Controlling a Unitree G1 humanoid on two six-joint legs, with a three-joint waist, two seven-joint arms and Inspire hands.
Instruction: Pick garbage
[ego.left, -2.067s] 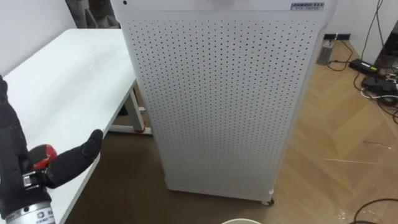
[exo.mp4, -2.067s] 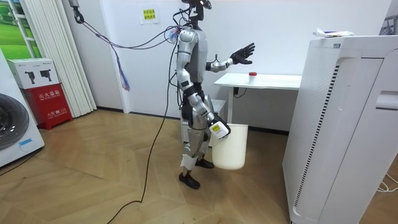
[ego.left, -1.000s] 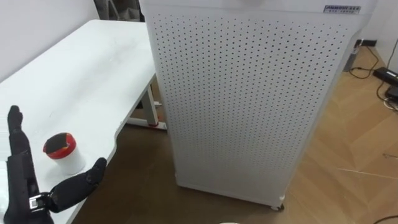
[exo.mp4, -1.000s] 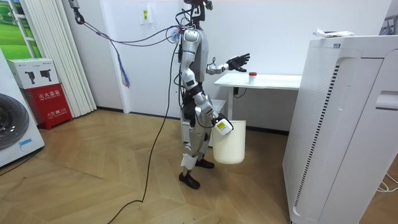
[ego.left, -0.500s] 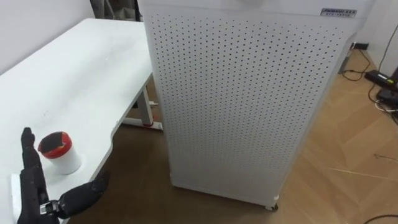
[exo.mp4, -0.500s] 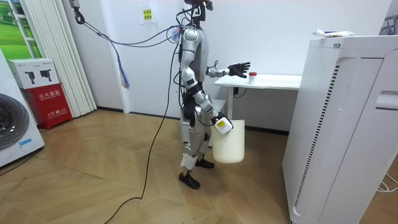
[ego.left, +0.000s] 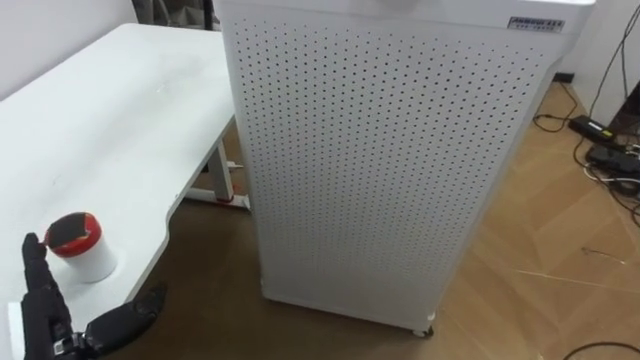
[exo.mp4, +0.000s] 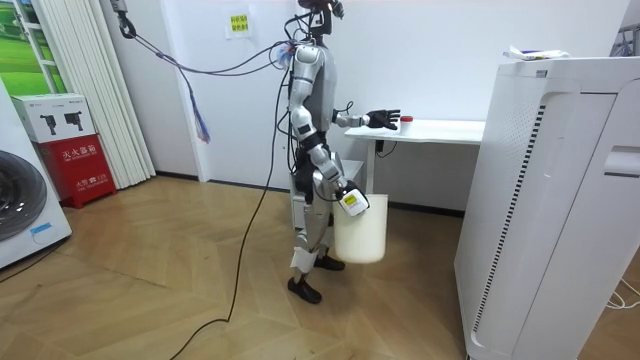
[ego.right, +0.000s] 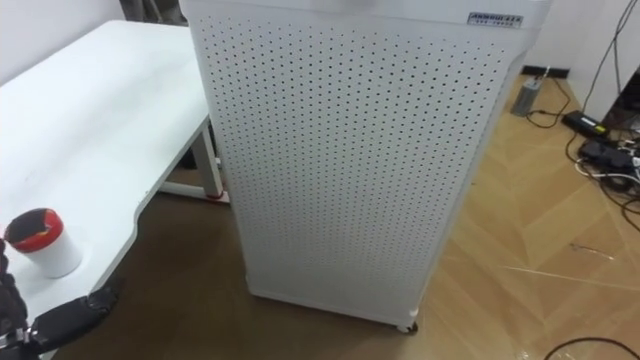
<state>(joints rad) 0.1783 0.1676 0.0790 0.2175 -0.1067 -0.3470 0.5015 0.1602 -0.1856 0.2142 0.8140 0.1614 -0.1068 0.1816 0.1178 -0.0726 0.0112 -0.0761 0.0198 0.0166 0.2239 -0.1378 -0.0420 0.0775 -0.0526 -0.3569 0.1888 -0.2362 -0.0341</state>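
While the left hand (ego.left: 62, 343) shows at the lower left, we see its fingers (ego.left: 36, 290) straight and spread. The thumb is held wide to the right, and the hand clasps nothing. Just beyond the fingers and a little to their right stands the cup (ego.left: 75, 248), white with a red lid, upright on the white surface (ego.left: 120, 130). It sits near the fingertips, and we make out no gap between them. Right of the fingers, past the surface's curved edge, a tall white cabinet (ego.left: 380, 160) with a perforated front stands on the wood floor (ego.left: 540, 250), well apart from the hand. Farther right, cables (ego.left: 610, 150) lie on the floor.

In the room view we find the robot standing upright at the end of the surface. Its left arm is stretched level over the surface, and the fingers end right by the cup. Its right hand (exo.mp4: 343, 196) is low beside its hip, well below those fingers. A white bucket (exo.mp4: 362, 235) hangs there clear of the floor, but the hand is too small for us to tell how it grips.
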